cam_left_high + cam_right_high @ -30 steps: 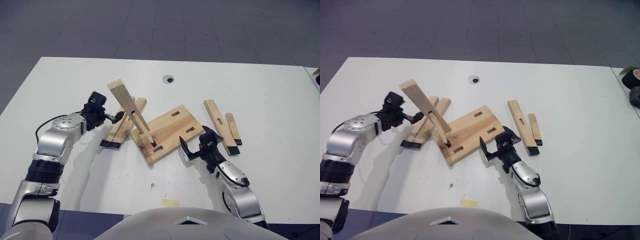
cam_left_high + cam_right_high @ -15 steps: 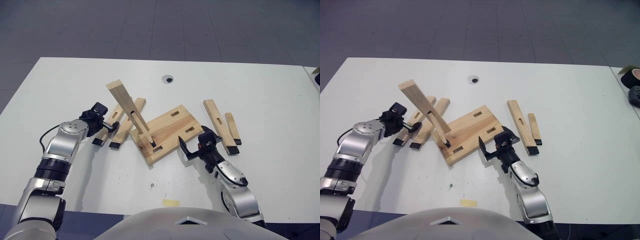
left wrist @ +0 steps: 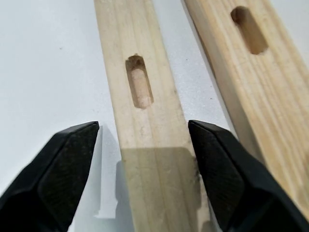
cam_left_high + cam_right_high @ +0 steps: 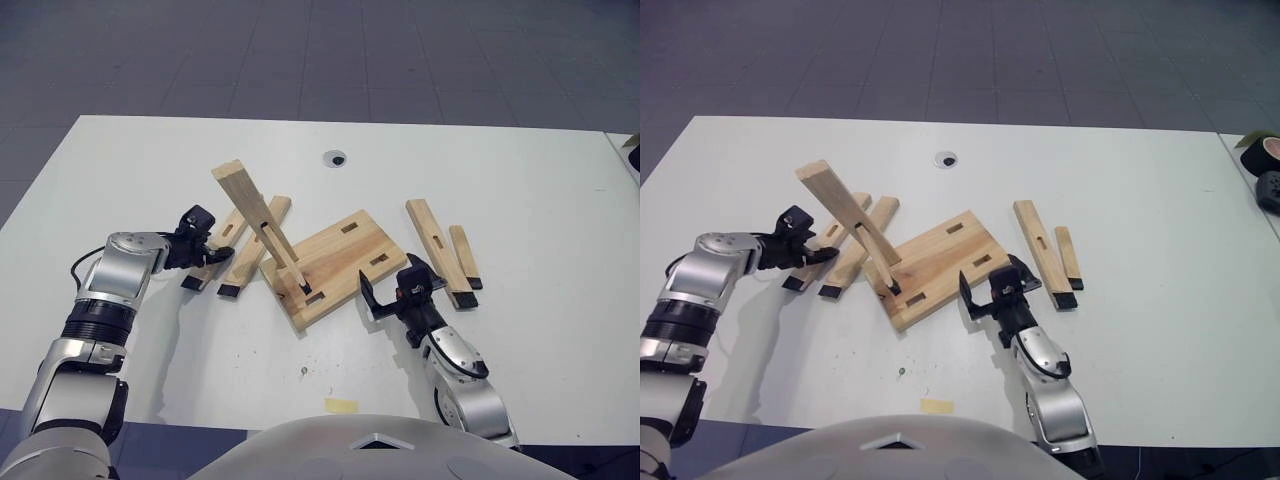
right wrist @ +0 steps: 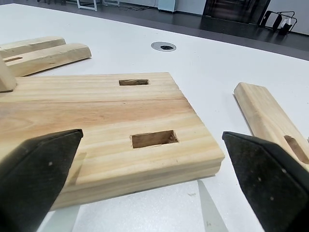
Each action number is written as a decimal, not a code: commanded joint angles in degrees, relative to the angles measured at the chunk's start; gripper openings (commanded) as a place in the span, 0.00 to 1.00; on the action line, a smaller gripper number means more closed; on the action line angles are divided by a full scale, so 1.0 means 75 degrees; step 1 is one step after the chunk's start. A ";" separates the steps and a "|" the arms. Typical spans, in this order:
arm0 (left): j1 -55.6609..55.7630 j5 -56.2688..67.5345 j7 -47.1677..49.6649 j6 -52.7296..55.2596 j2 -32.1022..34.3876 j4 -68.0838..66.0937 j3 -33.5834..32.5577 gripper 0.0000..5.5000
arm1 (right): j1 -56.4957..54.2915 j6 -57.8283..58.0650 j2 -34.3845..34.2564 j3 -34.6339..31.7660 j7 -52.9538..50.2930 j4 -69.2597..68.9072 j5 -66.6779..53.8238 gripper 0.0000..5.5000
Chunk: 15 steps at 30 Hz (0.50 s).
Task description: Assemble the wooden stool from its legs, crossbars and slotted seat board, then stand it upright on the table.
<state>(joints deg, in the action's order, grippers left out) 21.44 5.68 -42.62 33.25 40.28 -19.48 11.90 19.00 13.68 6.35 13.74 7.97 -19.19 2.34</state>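
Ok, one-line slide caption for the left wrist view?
Left tool, open, straddling a slotted stool leg lying flat on the white table, a second leg alongside.

White table (image 4: 520, 150) spread wide in front of me, round cable grommet (image 4: 338, 157) toward its far side, scrap of yellow tape (image 4: 341, 406) at my near edge, dark grey tiled floor (image 4: 300, 50) beyond, soft even light

The seat board (image 4: 335, 265) lies mid-bench (image 4: 520, 180). A tilted leg (image 4: 258, 222) stands in the slot at the board's far-left corner. Left of the board two flat legs (image 4: 252, 250) lie side by side, with the left pincer (image 4: 212, 248) astride the outer one. Right of the board lie two pieces (image 4: 436, 250). The right pincer (image 4: 390, 283) sits just before the board's right corner.
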 commanded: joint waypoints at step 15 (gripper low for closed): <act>-0.0058 -0.0223 0.1243 -0.0796 -0.0528 0.0511 -0.1203 0.39 | -0.0627 -0.0081 -0.0074 -0.0317 0.0074 0.0155 -0.0204 0.98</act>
<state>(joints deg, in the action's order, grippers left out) 17.60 2.92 -36.81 29.47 37.69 -15.63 7.18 15.88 13.40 6.11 12.64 8.23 -17.79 2.05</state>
